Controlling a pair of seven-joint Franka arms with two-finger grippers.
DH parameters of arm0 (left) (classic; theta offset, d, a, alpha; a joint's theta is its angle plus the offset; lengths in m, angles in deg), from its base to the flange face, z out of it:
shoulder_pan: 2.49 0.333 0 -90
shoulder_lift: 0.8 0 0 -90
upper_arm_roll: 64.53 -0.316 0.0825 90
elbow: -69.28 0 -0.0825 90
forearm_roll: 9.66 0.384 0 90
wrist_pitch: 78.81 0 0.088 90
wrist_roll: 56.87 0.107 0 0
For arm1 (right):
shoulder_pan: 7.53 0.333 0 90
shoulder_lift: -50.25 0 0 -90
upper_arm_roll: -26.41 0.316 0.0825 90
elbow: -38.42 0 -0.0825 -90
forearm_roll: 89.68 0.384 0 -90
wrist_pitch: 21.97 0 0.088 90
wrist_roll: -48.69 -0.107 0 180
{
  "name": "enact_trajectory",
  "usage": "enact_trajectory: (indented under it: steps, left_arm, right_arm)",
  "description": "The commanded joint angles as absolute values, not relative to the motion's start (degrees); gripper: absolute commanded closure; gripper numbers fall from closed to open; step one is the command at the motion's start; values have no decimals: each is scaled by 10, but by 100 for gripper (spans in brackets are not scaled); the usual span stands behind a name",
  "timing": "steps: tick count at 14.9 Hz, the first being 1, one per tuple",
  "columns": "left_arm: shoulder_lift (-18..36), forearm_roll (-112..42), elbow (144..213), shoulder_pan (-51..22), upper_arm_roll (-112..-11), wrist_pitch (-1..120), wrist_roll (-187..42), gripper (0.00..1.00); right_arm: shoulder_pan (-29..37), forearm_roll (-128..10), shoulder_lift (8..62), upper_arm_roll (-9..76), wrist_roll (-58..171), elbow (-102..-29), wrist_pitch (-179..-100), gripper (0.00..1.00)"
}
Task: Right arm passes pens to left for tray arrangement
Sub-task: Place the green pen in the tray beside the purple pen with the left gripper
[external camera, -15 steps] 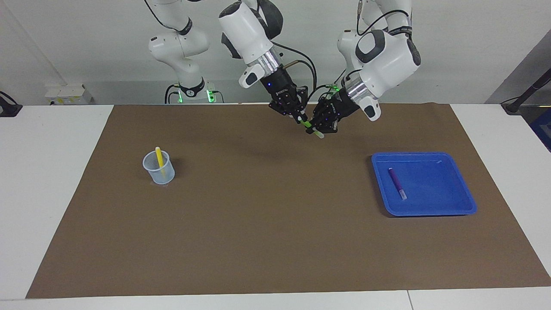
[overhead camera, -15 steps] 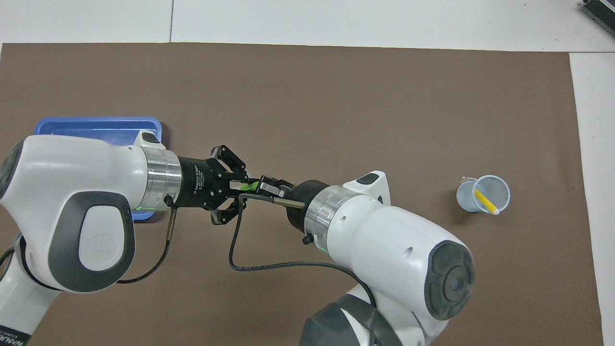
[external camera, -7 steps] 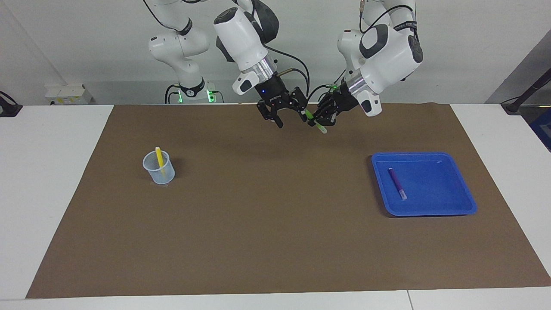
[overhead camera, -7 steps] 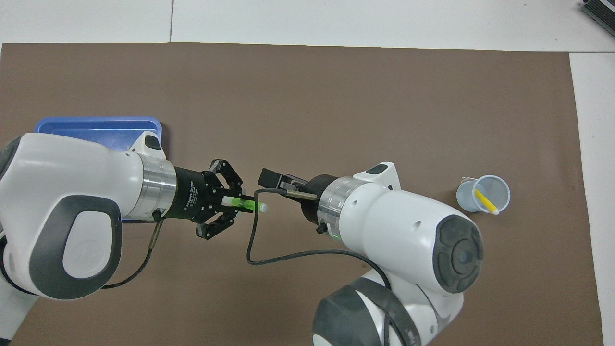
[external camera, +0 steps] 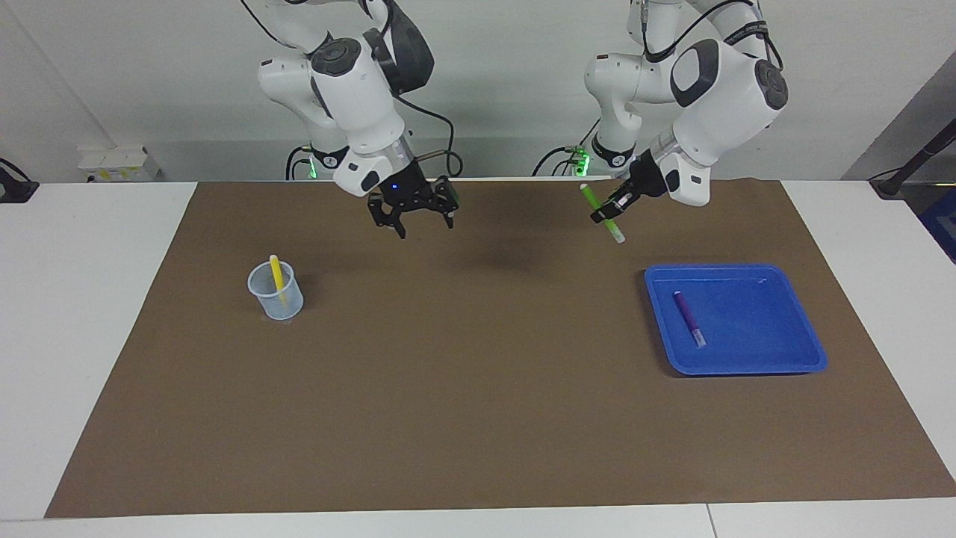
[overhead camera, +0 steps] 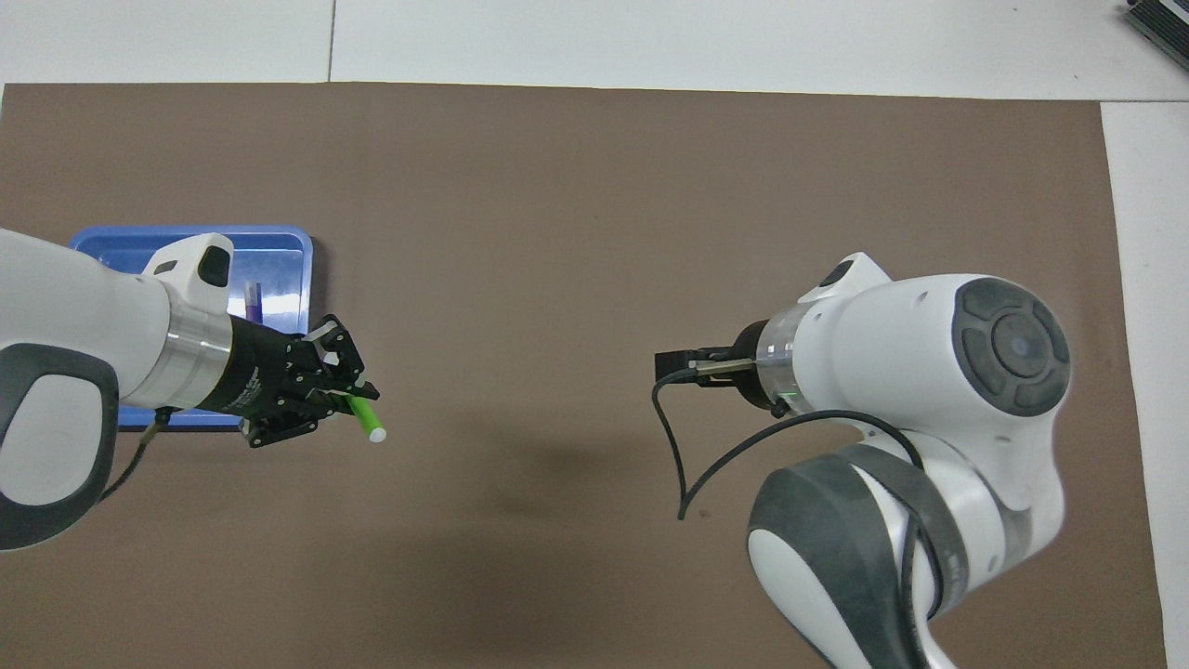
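Green pen [external camera: 602, 213]: pinched in my left gripper [external camera: 614, 207], tilted, pale end lowest; it juts out past my fingertips on both sides, over the brown mat between the tray and the middle of the table.
Left gripper: pressed together on the green pen, up in the air over the mat just beside the tray's edge that faces the table's middle; in the overhead view it shows at [overhead camera: 339, 395] with the pen [overhead camera: 364, 420] sticking out toward the table's middle.
Right gripper [external camera: 422, 224]: fingers spread, holding nothing, green light glowing at its arm's base; it hangs over the mat between the cup and the table's middle, well apart from the green pen.
Right gripper from above: only its black tip [overhead camera: 671, 365] shows past the wrist, with a black cable looping below it.
Blue tray [external camera: 792, 351]: flat on the mat toward my left arm's end of the table.
Purple pen [external camera: 688, 317]: lying inside the tray, on the side toward the table's middle, apart from both my grippers.
Yellow pen [external camera: 277, 273]: standing tilted in the translucent cup [external camera: 278, 294], toward my right arm's end of the table.
Brown mat [external camera: 463, 388]: covers the white table [external camera: 89, 314] under all of it.
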State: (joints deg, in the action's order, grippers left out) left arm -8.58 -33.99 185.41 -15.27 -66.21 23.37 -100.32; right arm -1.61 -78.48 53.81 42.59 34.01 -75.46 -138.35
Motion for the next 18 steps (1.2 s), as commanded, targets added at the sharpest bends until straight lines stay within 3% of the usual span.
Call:
enact_trajectory:
  steps: [1, 8, 11, 13, 18]
  left_arm:
    - [-95, -277, 1853, -107, -658, 200, -864, 100]
    - [-62, -167, 1859, -11, -658, 236, -582, 100]
    - [-25, -135, 1860, 8, -658, 284, -542, 100]
    - [-5, -120, 1859, 22, -658, 312, -525, 100]
    - [40, -102, 1856, 35, -658, 369, -497, 100]
  right_arm:
    - [-72, -833, 555, 433, 416, -765, -1333, 0]
    - [-216, -913, 586, 433, 654, -850, -1345, 0]
    - [-244, -918, 584, 433, 655, -873, -1350, 12]
    - [-262, -922, 584, 433, 663, -898, -1364, 13]
    - [-280, -922, 572, 434, 657, -906, -1382, 34]
